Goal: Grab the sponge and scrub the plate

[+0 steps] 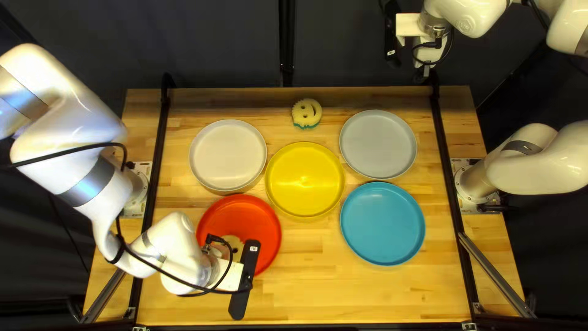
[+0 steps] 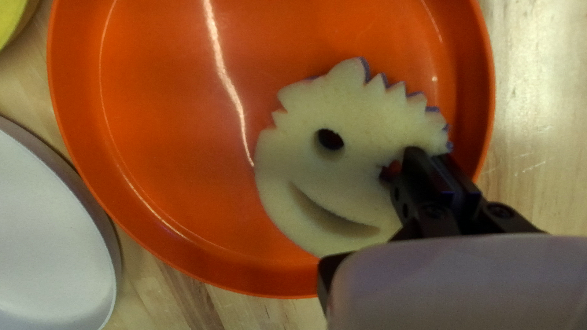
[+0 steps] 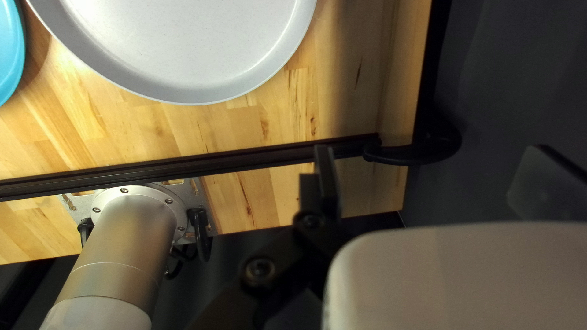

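Note:
At the lower left of the top left view, my left gripper (image 1: 243, 279) is over the edge of the red plate (image 1: 263, 230), its fingers hidden. A pale smiley sponge (image 1: 231, 242) shows partly beside it, over that plate. In the left wrist view my left gripper (image 2: 433, 157) is shut on the sponge (image 2: 361, 116), pinching it between one eye hole and its jagged edge. The sponge's face is up, above the red plate (image 2: 165, 91). Past the table's far edge is my right gripper (image 1: 392, 34); in the right wrist view the right gripper (image 3: 434, 165) stands open, holding nothing.
White plate (image 1: 228, 153), yellow plate (image 1: 305, 179), grey plate (image 1: 378, 144) and blue plate (image 1: 383, 224) stand around the table. A second smiley sponge (image 1: 307, 113) lies near the far edge. Black rails (image 1: 450, 178) run along both sides.

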